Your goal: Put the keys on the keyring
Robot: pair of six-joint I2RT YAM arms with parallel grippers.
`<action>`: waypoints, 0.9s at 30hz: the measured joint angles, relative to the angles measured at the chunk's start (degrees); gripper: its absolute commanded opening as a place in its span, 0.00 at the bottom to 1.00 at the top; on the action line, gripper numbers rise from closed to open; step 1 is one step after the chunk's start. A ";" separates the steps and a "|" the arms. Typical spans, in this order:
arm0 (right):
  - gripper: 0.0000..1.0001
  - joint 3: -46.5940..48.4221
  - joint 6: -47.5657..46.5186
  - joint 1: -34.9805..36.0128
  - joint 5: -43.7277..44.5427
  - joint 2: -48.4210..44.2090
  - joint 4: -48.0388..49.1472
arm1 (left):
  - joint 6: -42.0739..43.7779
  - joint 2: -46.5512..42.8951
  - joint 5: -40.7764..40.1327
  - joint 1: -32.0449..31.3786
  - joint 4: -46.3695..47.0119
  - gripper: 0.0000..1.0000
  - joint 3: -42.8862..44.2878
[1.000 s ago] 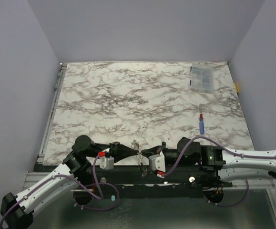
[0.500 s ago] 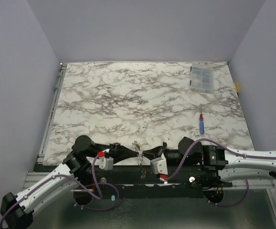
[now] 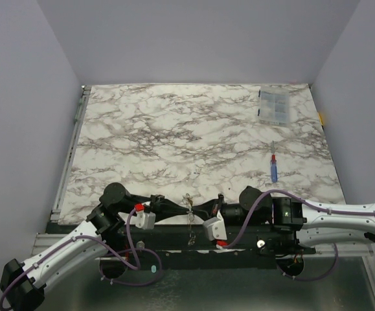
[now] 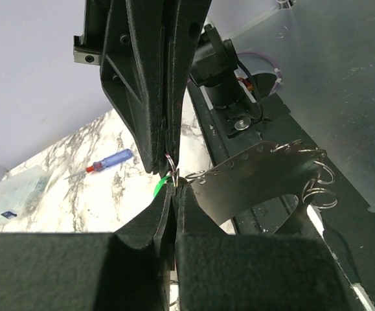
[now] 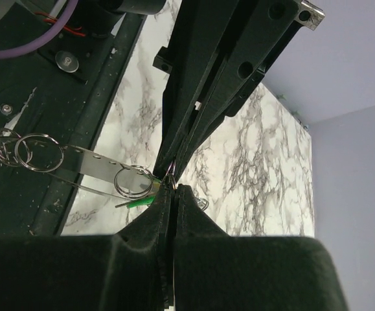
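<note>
My left gripper and right gripper meet tip to tip over the table's near edge. Both are shut on one small split ring, which also shows in the right wrist view. The keyring, a grey perforated metal band bent into a loop and carrying more split rings, hangs from that spot over the black base. The bright green key pokes out beside the fingertips; its head shows in the left wrist view. The pale yellow key shows beside the green one.
A blue stick with a red tip lies at the right of the marble table. A clear plastic box sits at the far right corner. The black base frame and cables run just below the grippers.
The grippers stay pinched together at the same spot. The right wrist has shifted slightly, and the hanging band has swung a little.
</note>
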 measured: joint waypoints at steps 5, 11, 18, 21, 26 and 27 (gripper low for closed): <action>0.01 0.00 -1.16 0.00 -0.74 0.28 -0.46 | -0.46 0.96 0.35 -0.28 0.00 0.00 0.00; 0.01 0.00 -3.02 0.00 -0.87 0.39 -0.87 | -1.20 1.88 0.46 -0.37 0.02 0.21 0.09; 0.01 -0.02 -5.42 0.00 -0.59 0.39 -0.83 | -1.60 5.18 1.42 -0.37 -0.09 0.31 1.95; 0.01 -0.13 -5.92 0.00 -0.35 0.37 -0.68 | -1.75 5.77 1.44 -0.37 -0.24 0.33 2.21; 0.01 -0.68 -6.10 0.00 0.09 0.33 0.42 | -2.23 5.70 1.40 -0.35 -1.03 0.41 2.51; 0.01 -0.76 -6.10 0.00 0.26 0.31 0.70 | -2.40 5.38 1.33 -0.35 -1.44 0.44 2.78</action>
